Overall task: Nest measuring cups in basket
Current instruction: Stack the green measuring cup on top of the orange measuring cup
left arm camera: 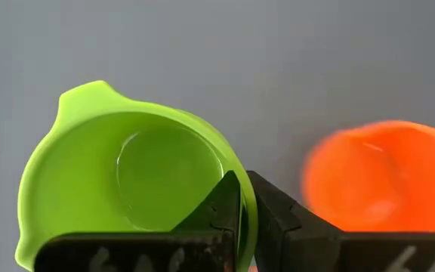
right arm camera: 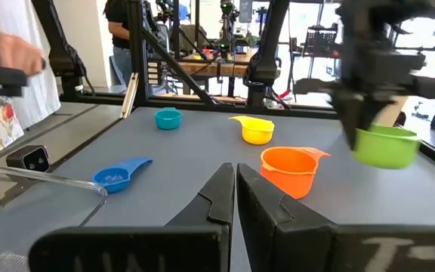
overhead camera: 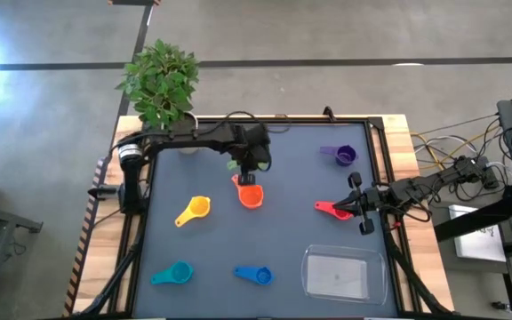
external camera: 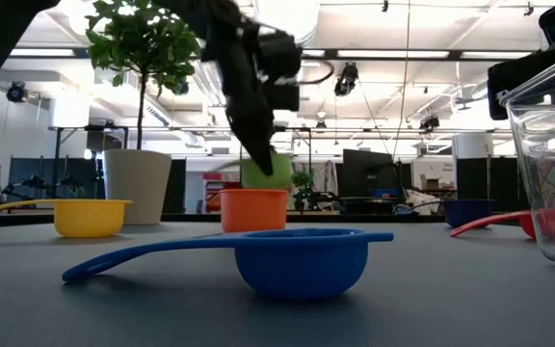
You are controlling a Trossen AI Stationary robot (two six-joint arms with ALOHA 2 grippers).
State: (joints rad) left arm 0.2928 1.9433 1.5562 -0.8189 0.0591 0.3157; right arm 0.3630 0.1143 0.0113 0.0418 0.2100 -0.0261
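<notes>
My left gripper (overhead camera: 244, 169) is shut on a green measuring cup (left arm camera: 127, 174), which hangs just above and beside the orange cup (overhead camera: 251, 195) at mid-table. Yellow (overhead camera: 194, 210), teal (overhead camera: 172, 274), blue (overhead camera: 253, 275), purple (overhead camera: 341, 156) and red (overhead camera: 332, 210) cups stand on their bottoms on the grey mat. The clear basket (overhead camera: 314, 276) sits at the near right with nothing in it. My right gripper (right arm camera: 235, 189) is shut and level at the right edge, beside the red cup. My left gripper pinches the green cup's rim wall (left arm camera: 242, 198), with one finger (left arm camera: 216, 211) inside the bowl and the other (left arm camera: 278, 219) outside. The fingers come steeply from above. The cup (right arm camera: 386, 146) hangs clear of the mat, mouth up and nearly level.
A white plant pot (external camera: 138, 183) with a leafy plant (overhead camera: 160, 82) stands at the far left corner. The mat has a raised black frame (overhead camera: 379, 169) around it. Bare mat lies between the cups and the basket.
</notes>
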